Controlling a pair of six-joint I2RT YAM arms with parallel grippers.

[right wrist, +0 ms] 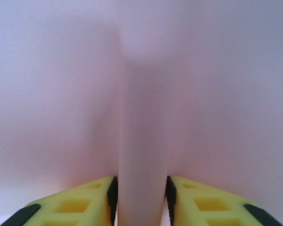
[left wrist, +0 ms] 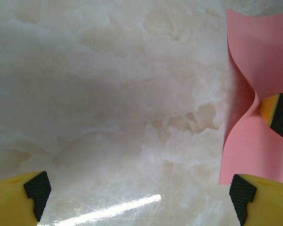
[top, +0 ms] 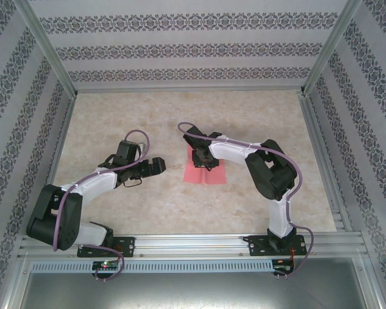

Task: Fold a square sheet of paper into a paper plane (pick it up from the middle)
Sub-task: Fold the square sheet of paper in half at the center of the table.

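matt pink paper sheet (left wrist: pixel 260 56), glossy marbled table (left wrist: pixel 108 94), rough black gripper pads (left wrist: pixel 37 192)

Beige marble-patterned tabletop (top: pixel 148 212), enclosed by walls papered in grey floral stripes, back wall (top: pixel 193 48) at 12 o'clock, side walls (top: pixel 13 129) at 9 and 3 o'clock, aluminium posts (top: pixel 47 48) set at the far corners, aluminium rail (top: pixel 193 243) laid along 6 o'clock, pale glare streak (left wrist: pixel 122 207) reflected on the tabletop.

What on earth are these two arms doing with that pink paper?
The right gripper is pinching the pink paper at its middle, squeezing up a ridge between its fingers. The rest of the sheet rests on the table, with no plane shape yet. The left gripper hangs open beside it, touching nothing.
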